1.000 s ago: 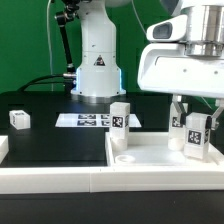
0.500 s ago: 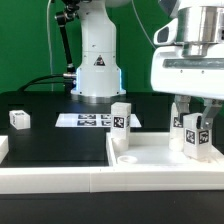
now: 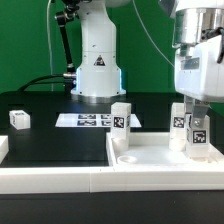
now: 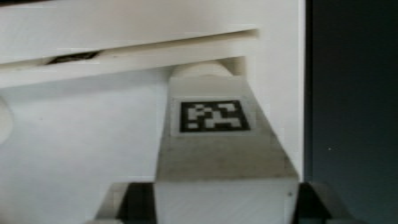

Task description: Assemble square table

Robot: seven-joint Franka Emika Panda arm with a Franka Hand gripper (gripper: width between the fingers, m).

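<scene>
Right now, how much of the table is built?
Looks done: a standing leg on the tabletop, maybe a rear leg too. In hand: the gripper clamps a third leg upright over it. Left: seating it, then the loose leg on the black surface.

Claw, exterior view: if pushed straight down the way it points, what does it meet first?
Probably the tabletop, by way of the leg that the claw grips; that leg may already touch it, depth is unclear.
</scene>
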